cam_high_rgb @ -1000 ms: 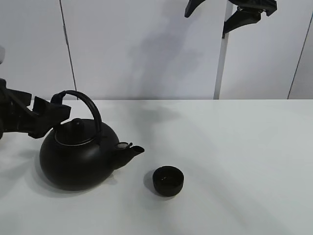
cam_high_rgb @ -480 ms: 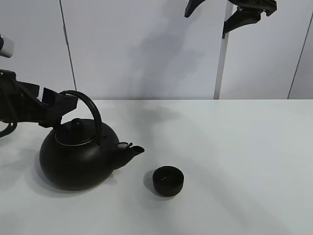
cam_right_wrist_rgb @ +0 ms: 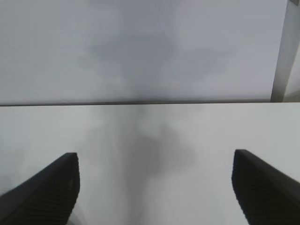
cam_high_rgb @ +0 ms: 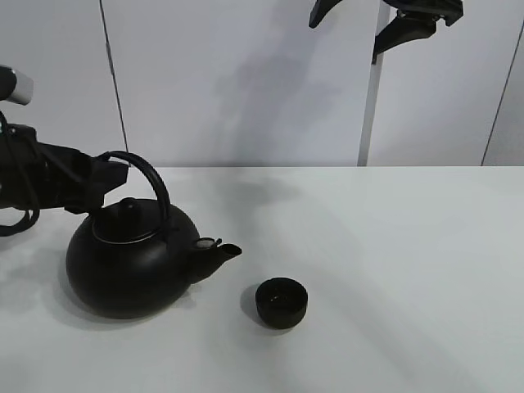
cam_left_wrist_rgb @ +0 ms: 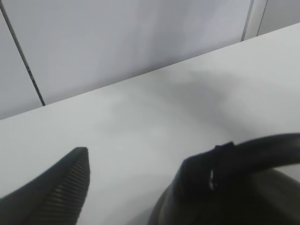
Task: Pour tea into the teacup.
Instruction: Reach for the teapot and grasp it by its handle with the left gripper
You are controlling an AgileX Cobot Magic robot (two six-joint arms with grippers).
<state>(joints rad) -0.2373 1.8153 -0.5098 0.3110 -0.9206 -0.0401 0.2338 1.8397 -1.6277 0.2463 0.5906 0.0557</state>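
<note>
Now we're at the grab: the left end effector [cam_high_rgb: 105, 173] sits at the arched handle [cam_high_rgb: 151, 176] of the big round black kettle [cam_high_rgb: 131, 262], spread apart, nothing pinched yet. Next, I'd say, it must clamp that handle firmly, lift, and tip the short spout [cam_high_rgb: 219, 251] over the small round black handleless teacup [cam_high_rgb: 282, 302], glossy inside, upright on the white worktop [cam_high_rgb: 393, 246] near the spout. Right end effector [cam_right_wrist_rgb: 154, 161] hangs high, spread wide.
</note>
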